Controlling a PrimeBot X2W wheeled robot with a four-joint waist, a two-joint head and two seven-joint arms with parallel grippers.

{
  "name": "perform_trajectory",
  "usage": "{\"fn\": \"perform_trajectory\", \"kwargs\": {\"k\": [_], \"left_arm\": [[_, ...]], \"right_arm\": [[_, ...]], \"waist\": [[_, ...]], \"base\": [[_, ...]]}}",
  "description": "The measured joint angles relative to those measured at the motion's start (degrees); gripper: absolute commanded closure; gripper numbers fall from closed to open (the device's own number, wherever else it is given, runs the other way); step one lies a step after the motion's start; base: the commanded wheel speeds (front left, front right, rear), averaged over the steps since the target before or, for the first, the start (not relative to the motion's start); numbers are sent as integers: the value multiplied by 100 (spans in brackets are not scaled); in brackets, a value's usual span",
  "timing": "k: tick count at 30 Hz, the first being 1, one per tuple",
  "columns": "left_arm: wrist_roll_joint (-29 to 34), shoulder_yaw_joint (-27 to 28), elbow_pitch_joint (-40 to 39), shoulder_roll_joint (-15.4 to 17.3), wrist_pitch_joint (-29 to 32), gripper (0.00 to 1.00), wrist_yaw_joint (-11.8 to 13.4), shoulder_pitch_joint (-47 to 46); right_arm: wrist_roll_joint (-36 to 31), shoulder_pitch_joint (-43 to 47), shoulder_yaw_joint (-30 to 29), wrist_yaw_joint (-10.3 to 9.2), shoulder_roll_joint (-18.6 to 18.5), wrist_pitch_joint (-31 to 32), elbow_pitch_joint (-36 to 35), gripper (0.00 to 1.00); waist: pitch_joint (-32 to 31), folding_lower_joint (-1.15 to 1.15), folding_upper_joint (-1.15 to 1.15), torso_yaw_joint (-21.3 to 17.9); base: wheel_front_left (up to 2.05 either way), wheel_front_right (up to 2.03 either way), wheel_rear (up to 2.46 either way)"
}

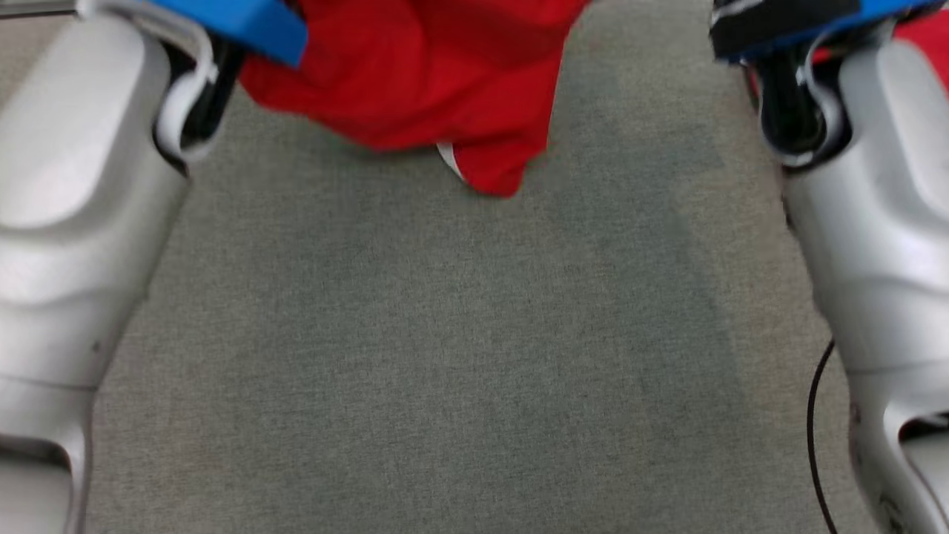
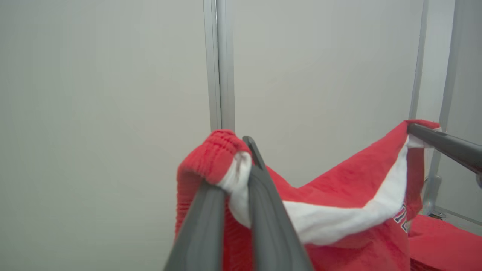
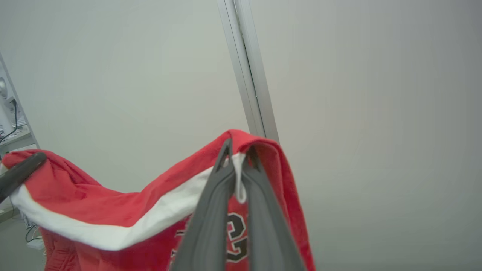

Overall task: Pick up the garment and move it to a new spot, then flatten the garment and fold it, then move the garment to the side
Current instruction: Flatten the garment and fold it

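Holds the garment (image 1: 415, 74) up off the desk (image 1: 445, 334), stretched between both arms. Clamps the left gripper (image 2: 234, 165) on a ribbed red corner, with white lining bunched between its fingers. Clamps the right gripper (image 3: 238, 151) on the other end of the same white-lined edge, jaws nearly together on a thin fold of cloth. Lets that edge sag in a shallow curve from one gripper to the other, with dark numerals on the red front below it. Leaves the lower part hanging in loose folds over the far end of the desk in the head view; cannot tell whether the bottom tip touches the surface.

Looks like the first step in hand: picked up and in the air, not yet set down at a new spot. Leaves nearly everything to do: lowering onto the bare grey desk, spreading flat, folding, moving aside. Calls for firm grips and a taut top edge on the way down, so as to lay the cloth smooth rather than in a heap. Risks a slip at the left corner, given the thick bunched rib there.
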Motion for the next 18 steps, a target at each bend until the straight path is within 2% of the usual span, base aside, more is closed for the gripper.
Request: {"fn": "perform_trajectory", "kwargs": {"k": [5,10,15,18], "left_arm": [[-378,-241,554,-23,9,100,0,-1488],[-658,-419,867,-71,-23,100,0,-2455],[-797,-453,761,-32,-35,100,0,-2630],[-847,-419,624,19,-38,100,0,-2247]], "right_arm": [[265,-1633,-135,0,-1,67,746,100],[479,-2700,-186,0,-56,33,1207,100],[645,-2941,140,0,-146,-14,1391,100],[802,-2698,304,0,-176,-27,1469,100]], "waist": [[420,2,1,23],[606,-1,1,87],[692,-1,0,128],[708,-1,0,164]], "base": [[0,0,0],[0,0,0],[0,0,0],[0,0,0]]}}
